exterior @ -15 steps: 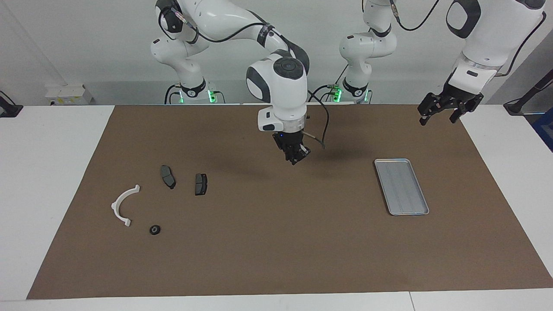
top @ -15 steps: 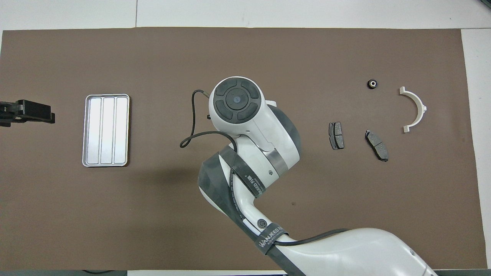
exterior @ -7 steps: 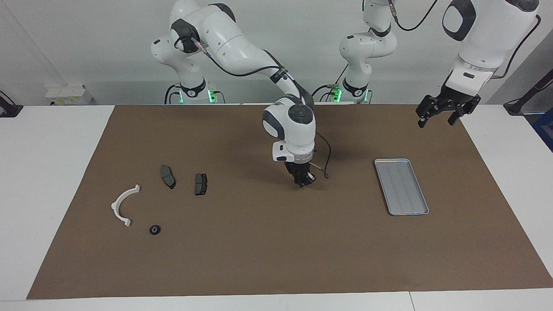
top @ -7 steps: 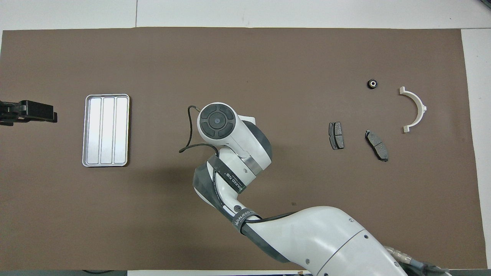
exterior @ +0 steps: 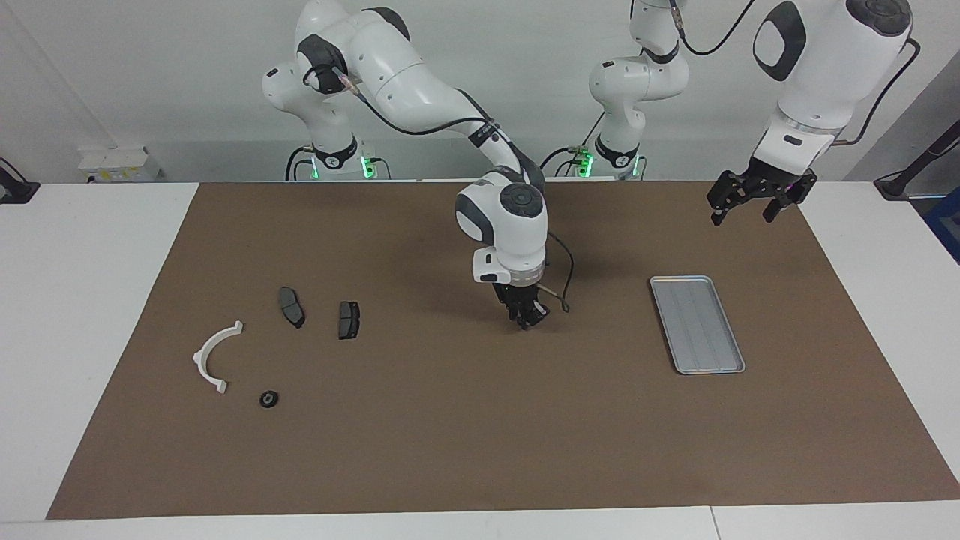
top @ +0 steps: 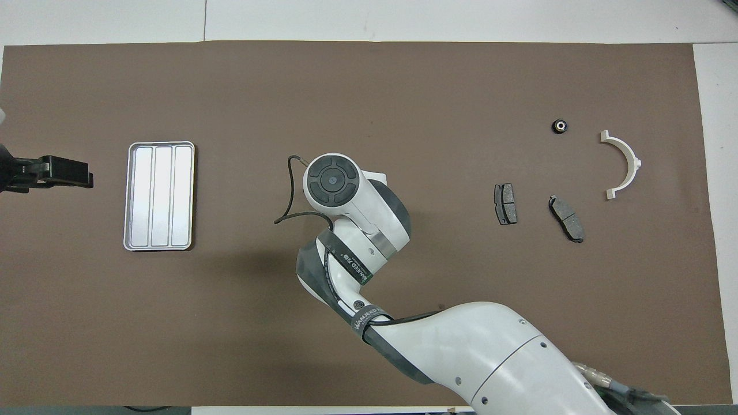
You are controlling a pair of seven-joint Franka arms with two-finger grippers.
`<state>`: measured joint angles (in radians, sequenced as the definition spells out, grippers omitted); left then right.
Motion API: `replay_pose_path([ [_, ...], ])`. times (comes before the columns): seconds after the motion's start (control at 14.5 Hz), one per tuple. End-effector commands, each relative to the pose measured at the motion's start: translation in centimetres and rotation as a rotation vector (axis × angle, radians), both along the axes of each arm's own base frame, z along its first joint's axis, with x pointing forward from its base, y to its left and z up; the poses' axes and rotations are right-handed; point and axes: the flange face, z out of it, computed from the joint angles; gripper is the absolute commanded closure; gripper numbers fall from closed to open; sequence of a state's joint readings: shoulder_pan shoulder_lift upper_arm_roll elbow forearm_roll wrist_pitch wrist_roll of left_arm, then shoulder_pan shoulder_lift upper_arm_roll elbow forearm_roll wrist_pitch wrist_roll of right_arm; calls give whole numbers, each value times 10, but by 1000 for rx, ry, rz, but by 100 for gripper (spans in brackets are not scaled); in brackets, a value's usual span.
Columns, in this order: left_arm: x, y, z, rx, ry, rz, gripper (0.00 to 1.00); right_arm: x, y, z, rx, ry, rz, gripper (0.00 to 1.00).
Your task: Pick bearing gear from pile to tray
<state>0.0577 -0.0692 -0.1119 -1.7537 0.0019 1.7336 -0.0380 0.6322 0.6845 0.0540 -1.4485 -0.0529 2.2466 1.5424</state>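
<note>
Bearing gear (exterior: 269, 398), a small black round piece, lies untouched on the brown mat (exterior: 450, 450) toward the right arm's end of the bench (exterior: 90, 300). It sits just beside the white half-ring bracket (exterior: 199, 360) and farther from the robots than the two brake pads (exterior: 292, 306). In the facing view the right end effector (exterior: 529, 321) hangs low over the middle of the mat, between the pile and the empty tray (exterior: 696, 322) and well apart from both. Whether it is apart or together cannot be told here, and nothing can be made out in it. The left end effector (exterior: 752, 204) waits spread apart and empty, raised over the mat's edge beside the tray. Judging by this, the pick has not begun; the next move calls for the right arm to travel over to the gear, come down on it and close around so small a part cleanly. In the overhead view the gear (top: 560, 125) shows a pale centre, while the right end effector is hidden under its own wrist. The left end effector (top: 69, 173) is cut off at the frame's edge beside the tray (top: 159, 196).
</note>
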Motion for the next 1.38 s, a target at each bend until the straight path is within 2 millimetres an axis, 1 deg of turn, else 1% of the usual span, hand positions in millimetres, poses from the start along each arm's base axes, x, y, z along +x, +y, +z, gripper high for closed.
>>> replay_pose_path([
  [0.0, -7, -2, -2, 0, -18, 18, 0, 2, -5, 4, -34, -1, -9, 0],
  [0.07, -6, -2, -2, -1, -23, 19, 0, 7, -11, 12, -62, -4, -3, 0],
  [0.14, -6, -3, -2, -1, -22, 28, 0, 17, -21, 25, -82, -1, -11, 0],
  [0.21, -4, -16, -5, -5, -22, 51, 0, 33, -39, 43, -99, 15, -22, 0],
  [0.28, 0, -36, -10, -13, -25, 90, 0, 45, -60, 69, -107, 25, 9, 0],
  [0.34, 4, -62, -16, -18, -23, 116, 0, 57, -88, 95, -110, 31, 68, 0],
  [0.41, 6, -96, -21, -26, -25, 131, 0, 69, -123, 119, -117, 35, 132, 0],
  [0.48, 9, -140, -31, -23, -4, 127, 0, 80, -168, 137, -126, 63, 190, 0],
  [0.55, 19, -178, -36, -16, 2, 121, 0, 88, -205, 147, -122, 90, 258, 0],
  [0.62, 29, -209, -40, -17, 11, 143, 0, 100, -248, 157, -121, 94, 316, 0],
  [0.69, 34, -240, -53, -19, 20, 153, 0, 110, -290, 158, -122, 96, 373, 0],
  [0.76, 32, -263, -69, -21, 24, 152, 0, 118, -327, 155, -129, 96, 445, 0],
  [0.83, 34, -284, -92, -22, 27, 152, 0, 124, -366, 149, -138, 95, 523, 0],
  [0.9, 35, -309, -127, 5, 38, 158, 0, 128, -400, 144, -142, 84, 577, 0],
  [0.96, 39, -331, -158, 30, 24, 174, 0, 130, -431, 134, -145, 76, 633, 0],
  [1.03, 45, -340, -179, 10, 4, 189, 0, 130, -453, 126, -152, 59, 673, 0],
  [1.1, 47, -343, -186, -13, -16, 192, 0, 130, -468, 116, -159, 42, 694, 0],
  [1.17, 43, -345, -198, -14, -9, 188, 0, 129, -480, 104, -164, 30, 698, 0],
  [1.24, 38, -346, -206, -15, 7, 192, 0, 129, -487, 88, -167, 16, 699, 0],
  [1.31, 32, -352, -211, -24, 23, 200, 0, 130, -492, 75, -170, 4, 697, 0],
])
